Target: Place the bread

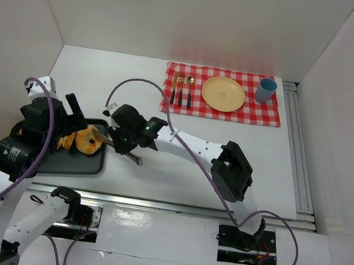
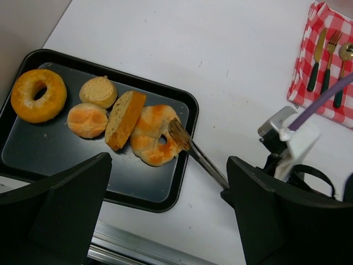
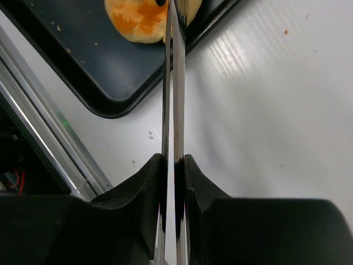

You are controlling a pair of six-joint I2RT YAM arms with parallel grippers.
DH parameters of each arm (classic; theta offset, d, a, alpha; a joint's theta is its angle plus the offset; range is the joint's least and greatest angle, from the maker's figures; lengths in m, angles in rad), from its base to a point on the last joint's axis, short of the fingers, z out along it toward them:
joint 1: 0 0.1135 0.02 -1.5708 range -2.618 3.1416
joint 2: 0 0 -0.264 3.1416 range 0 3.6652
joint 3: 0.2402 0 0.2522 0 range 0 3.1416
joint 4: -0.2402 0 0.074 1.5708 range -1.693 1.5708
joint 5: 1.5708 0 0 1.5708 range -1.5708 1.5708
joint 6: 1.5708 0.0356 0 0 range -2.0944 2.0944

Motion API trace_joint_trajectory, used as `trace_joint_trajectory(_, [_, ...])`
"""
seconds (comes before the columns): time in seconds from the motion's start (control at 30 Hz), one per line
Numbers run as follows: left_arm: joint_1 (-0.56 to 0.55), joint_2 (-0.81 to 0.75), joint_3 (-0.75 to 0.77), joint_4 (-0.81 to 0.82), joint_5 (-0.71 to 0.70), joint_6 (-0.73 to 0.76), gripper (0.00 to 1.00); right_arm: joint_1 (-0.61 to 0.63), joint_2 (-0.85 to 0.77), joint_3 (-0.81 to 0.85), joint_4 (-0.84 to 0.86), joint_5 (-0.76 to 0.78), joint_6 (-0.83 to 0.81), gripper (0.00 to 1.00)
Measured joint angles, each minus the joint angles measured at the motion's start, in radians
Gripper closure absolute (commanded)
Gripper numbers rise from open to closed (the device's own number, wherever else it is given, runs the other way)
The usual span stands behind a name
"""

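The black tray [image 2: 165,187] holds all the bread [image 2: 126,118]; the yellow plate [image 1: 223,94] sits well beyond the tray. Over the tray the left gripper [image 2: 168,160] hangs, fingers spread wide and empty. The right gripper [image 3: 175,165] is clamped on tongs [image 2: 198,157], whose tips are squeezed together at the tray's rightmost ring piece [image 2: 151,143], likely pinching it for lifting.

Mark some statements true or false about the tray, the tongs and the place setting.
1. The right end effector is shut on metal tongs. True.
2. The yellow plate has bread on it. False: it is bare; every bread piece lies on the black tray.
3. The tong tips are at the ring-shaped bread nearest the tray's right end in the left wrist view. True.
4. In the top view, the blue cup stands left of the plate. False: it stands on the right; the cutlery lies on the left.
5. The left end effector grips a bun. False: it is open and holds nothing.
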Motion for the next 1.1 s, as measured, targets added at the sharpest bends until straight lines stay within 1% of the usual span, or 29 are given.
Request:
trace_joint_trajectory(0.27, [0.000,-0.006,0.000,0.000,0.005,-0.035,0.04,0.000,-0.148,-0.044,0.018,0.014,0.000,1.00])
trace_joint_trajectory(0.43, [0.000,-0.017,0.000,0.000,0.009,-0.058,0.04,-0.011,-0.200,-0.064,0.043,0.035,0.001,1.00])
trace_joint_trajectory(0.57, [0.000,-0.019,0.001,-0.001,0.008,-0.074,0.04,-0.058,-0.242,-0.124,0.050,0.071,0.006,1.00])
trace_joint_trajectory(0.67, [0.000,-0.025,0.002,0.000,0.009,-0.075,0.04,-0.162,-0.323,-0.250,0.068,0.095,0.020,1.00])
trace_joint_trajectory(0.83, [0.000,-0.028,0.001,0.002,0.011,-0.076,0.05,-0.427,-0.465,-0.428,0.109,0.184,0.054,1.00])
trace_joint_trajectory(0.97, [0.000,-0.028,0.000,0.003,0.019,-0.076,0.05,-0.612,-0.514,-0.481,0.151,0.251,0.070,1.00])
trace_joint_trajectory(1.1, [0.000,-0.026,0.000,0.008,0.020,-0.076,0.05,-0.715,-0.506,-0.490,0.187,0.264,0.078,1.00])
